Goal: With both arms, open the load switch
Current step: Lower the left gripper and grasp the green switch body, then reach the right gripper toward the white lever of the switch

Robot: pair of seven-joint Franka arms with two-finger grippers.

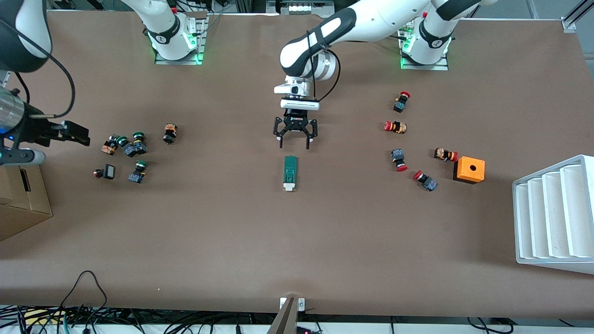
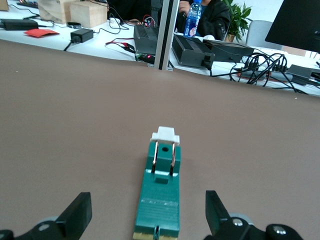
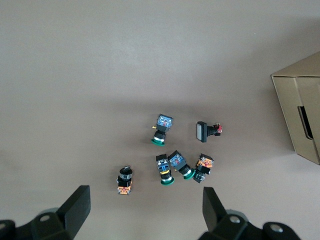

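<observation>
While the load switch (image 1: 290,173) lies mid-worktop, long axis 12-to-6 with white tab at 6, the left end effector (image 1: 294,141) hangs spread just at its 12 end, much nearer. Right end effector (image 3: 142,210), spread, waits over the green-capped push buttons (image 3: 172,150).

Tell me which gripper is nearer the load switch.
Left. The left gripper hangs open just above the load switch; the right gripper is open toward the right arm's end, over the green-capped buttons.
</observation>
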